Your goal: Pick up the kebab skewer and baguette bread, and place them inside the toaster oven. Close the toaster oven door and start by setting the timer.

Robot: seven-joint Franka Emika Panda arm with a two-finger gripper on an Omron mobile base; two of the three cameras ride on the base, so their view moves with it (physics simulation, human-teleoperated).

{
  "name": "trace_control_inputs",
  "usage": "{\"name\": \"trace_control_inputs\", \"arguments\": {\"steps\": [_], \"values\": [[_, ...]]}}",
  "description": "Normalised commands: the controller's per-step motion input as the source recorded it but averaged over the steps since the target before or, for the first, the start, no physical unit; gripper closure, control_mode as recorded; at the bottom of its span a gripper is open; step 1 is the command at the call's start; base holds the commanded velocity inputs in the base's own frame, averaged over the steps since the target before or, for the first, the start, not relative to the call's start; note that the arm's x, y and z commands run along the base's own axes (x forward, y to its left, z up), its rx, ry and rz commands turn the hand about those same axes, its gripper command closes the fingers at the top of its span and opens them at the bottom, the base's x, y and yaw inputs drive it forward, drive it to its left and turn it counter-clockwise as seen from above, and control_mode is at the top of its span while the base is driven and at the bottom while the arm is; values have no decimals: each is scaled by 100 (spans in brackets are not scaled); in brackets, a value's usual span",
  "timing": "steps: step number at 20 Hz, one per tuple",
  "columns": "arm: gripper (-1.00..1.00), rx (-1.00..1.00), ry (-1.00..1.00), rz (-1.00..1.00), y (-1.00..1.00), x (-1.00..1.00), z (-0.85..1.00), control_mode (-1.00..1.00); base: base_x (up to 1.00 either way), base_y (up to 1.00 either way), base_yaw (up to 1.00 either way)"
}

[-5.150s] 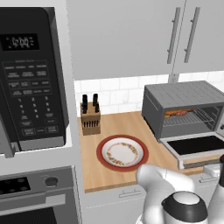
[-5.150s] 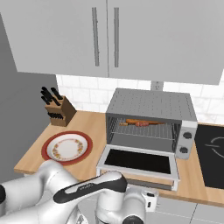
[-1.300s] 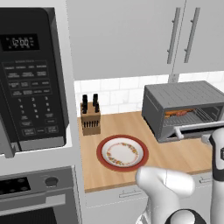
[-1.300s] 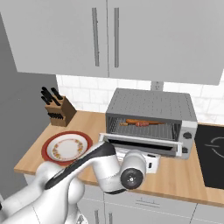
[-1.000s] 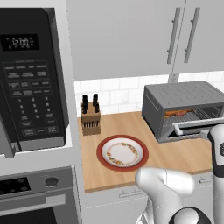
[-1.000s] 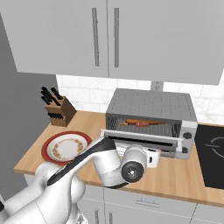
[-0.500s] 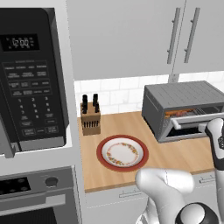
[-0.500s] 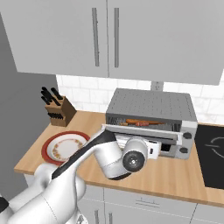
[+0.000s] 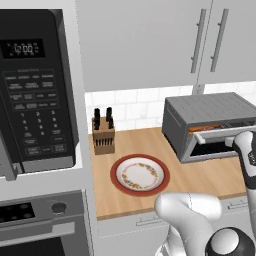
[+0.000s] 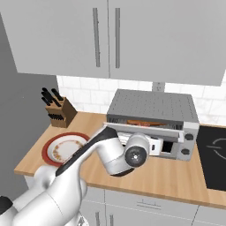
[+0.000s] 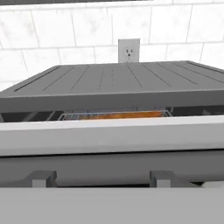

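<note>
Toaster oven (image 10: 152, 115) sits at the table's back edge. Its door (image 10: 143, 130) is nearly up, my end effector (image 10: 155, 145) pushing from below, jaws apart, gripping nothing. Baguette bread (image 11: 127, 115) lies inside on the rack; I can't pick out the skewer.

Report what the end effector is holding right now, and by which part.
Nothing: the end effector sits under the nearly shut toaster oven door, pushing it up; its fingers are apart.

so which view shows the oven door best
The right base view: the toaster oven door is seen from the front, tilted nearly shut across the opening. The left base view shows its left end edge-on. The hand view has its top edge as a close, pale band.
</note>
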Motion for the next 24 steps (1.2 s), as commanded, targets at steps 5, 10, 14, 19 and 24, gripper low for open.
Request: {"name": "trace_control_inputs", "arguments": {"steps": [5, 10, 14, 19, 24], "values": [[-100, 0, 0, 0, 0, 20, -15, -100, 0, 0, 0], [-100, 0, 0, 0, 0, 21, -15, -100, 0, 0, 0], [-100, 0, 0, 0, 0, 20, -15, -100, 0, 0, 0], [-100, 0, 0, 0, 0, 19, -16, -100, 0, 0, 0], [-100, 0, 0, 0, 0, 20, -16, -100, 0, 0, 0]]}}
